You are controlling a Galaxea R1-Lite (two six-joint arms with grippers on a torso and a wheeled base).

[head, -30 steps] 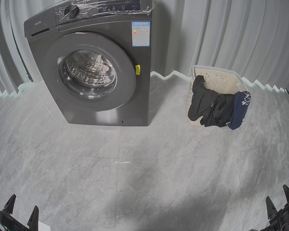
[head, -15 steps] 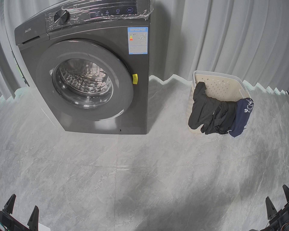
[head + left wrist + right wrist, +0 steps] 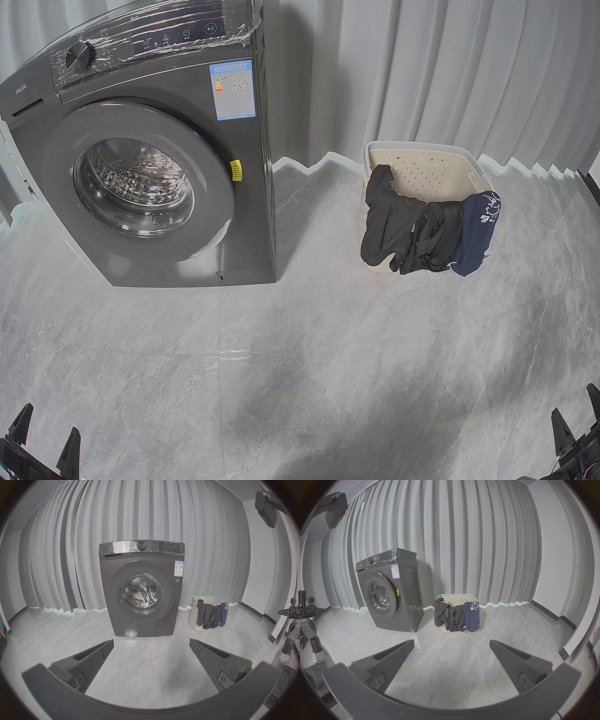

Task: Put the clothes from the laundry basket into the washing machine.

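The left gripper [image 3: 151, 642] and right gripper [image 3: 451, 642] hang high over the floor [image 3: 312, 375], fingers spread wide, both empty. Farther off, the laundry basket [image 3: 425, 150] stands near the curtain [image 3: 437, 75], with dark clothes [image 3: 412, 228] draped over its front rim. The washing machine [image 3: 144, 187] stands to its left, door shut.

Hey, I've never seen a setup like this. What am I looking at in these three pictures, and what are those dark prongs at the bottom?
It's a two-armed robot on wheels. One picture looks down from its head; the other two come from cameras on its wrists. The dark prongs are its pincers: the left gripper and the right gripper, both open and holding nothing. On the grey floor stand a washing machine and a laundry basket, with black clothes and a navy garment draped over its front rim.
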